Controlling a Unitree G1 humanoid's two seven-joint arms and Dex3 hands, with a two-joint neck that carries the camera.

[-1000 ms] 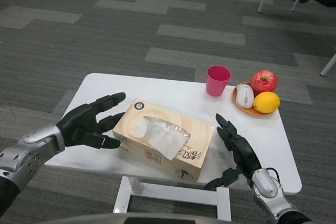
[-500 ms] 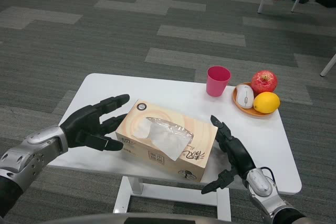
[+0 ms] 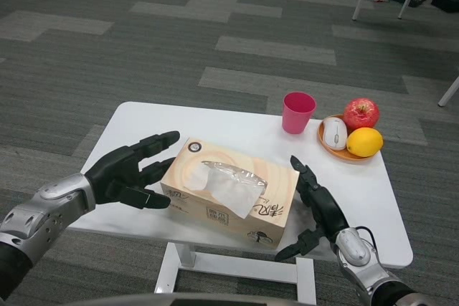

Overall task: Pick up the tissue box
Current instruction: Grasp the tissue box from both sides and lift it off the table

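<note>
The tissue box (image 3: 228, 193) sits on the near half of the white tabletop (image 3: 215, 123), its long axis running from the near right corner back toward the far left, skewed to the tabletop's edges. Its opening faces up, with a white tissue (image 3: 231, 193) spilling toward the near side. The left robot hand (image 3: 133, 171) lies against the box's left end, fingers spread apart and extended along that end. The right robot hand (image 3: 315, 209) stands at the box's right end, fingers apart; whether they press the cardboard cannot be told. At the far right, well apart from the box, stand a pink cup (image 3: 297, 112) and an orange dish (image 3: 343, 150) holding a computer mouse (image 3: 334, 132), a red apple (image 3: 361, 113) and a lemon (image 3: 364, 142).
</note>
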